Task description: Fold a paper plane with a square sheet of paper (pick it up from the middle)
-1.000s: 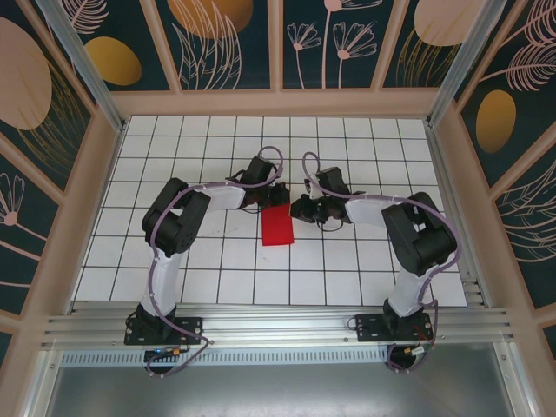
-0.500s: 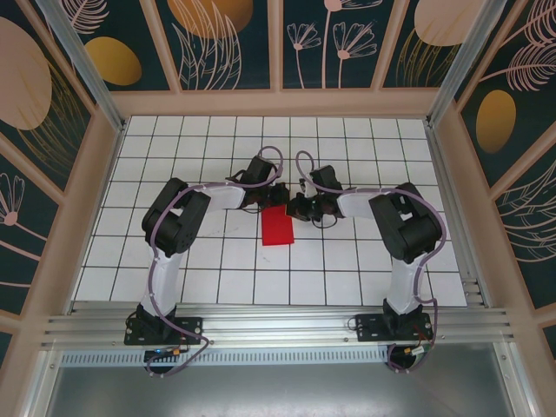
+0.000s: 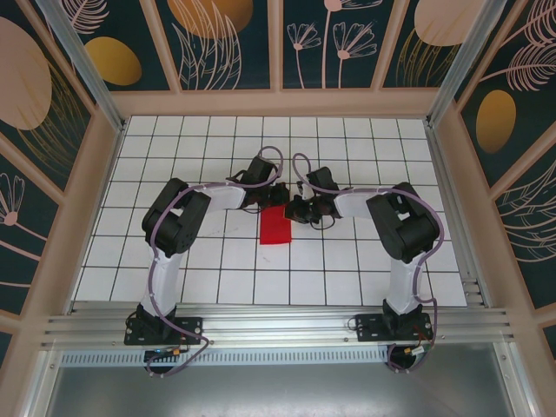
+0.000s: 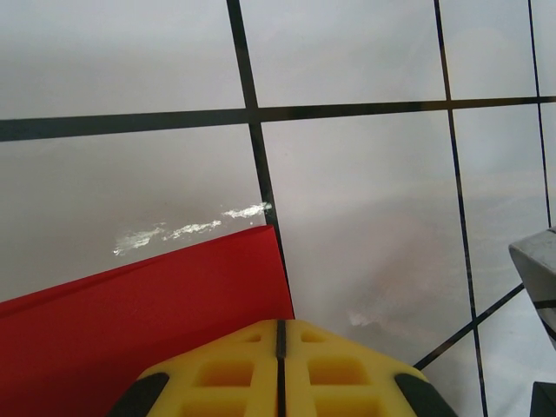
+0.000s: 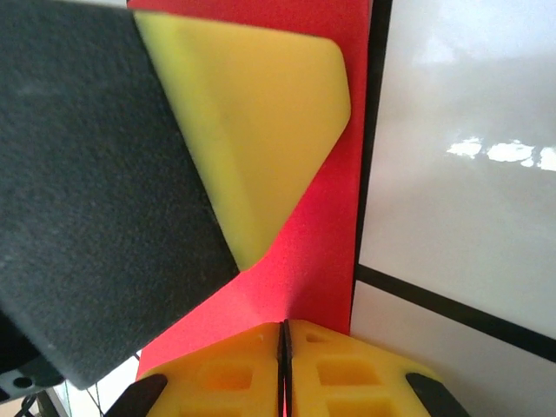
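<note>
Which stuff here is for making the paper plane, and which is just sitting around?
For the job:
- paper, red, lying flat
- left tool, shut
- right tool, shut
Both tools are at the paper's far end.

Just there:
- table with grid tiles
- walls with leaf and flower patterns

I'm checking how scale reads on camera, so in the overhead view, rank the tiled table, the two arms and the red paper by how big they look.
1. Tiled table, largest by far.
2. Left arm and right arm: they look about alike, so they are not ranked.
3. Red paper, smallest.
</note>
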